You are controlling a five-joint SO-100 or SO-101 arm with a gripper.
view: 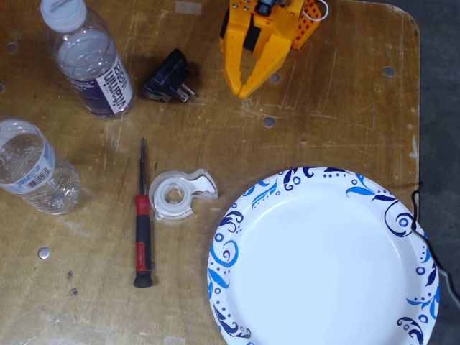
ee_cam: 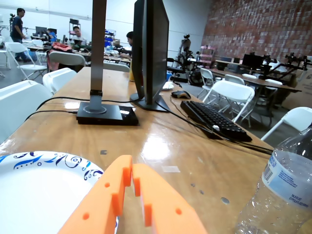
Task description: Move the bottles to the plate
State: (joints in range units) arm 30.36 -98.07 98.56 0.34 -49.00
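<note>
In the fixed view, the purple-white labelled bottle point(view: 90, 61) lies at the top left. The blue-white labelled bottle point(view: 32, 169) lies at the left edge below it. The white plate with blue swirls point(view: 323, 266) sits empty at the lower right. My orange gripper point(view: 244, 90) is at the top centre, shut and empty, apart from both bottles and the plate. In the wrist view my gripper point(ee_cam: 132, 168) points across the table, with the plate point(ee_cam: 39, 195) at the lower left and the blue-labelled bottle point(ee_cam: 280, 190) at the lower right.
A clear tape dispenser point(view: 176, 194), a red-black screwdriver point(view: 142, 226) and a black plug adapter point(view: 169, 79) lie between the bottles and the plate. In the wrist view a monitor point(ee_cam: 151, 53), a keyboard point(ee_cam: 214, 119) and a lamp base point(ee_cam: 105, 113) stand farther along the table.
</note>
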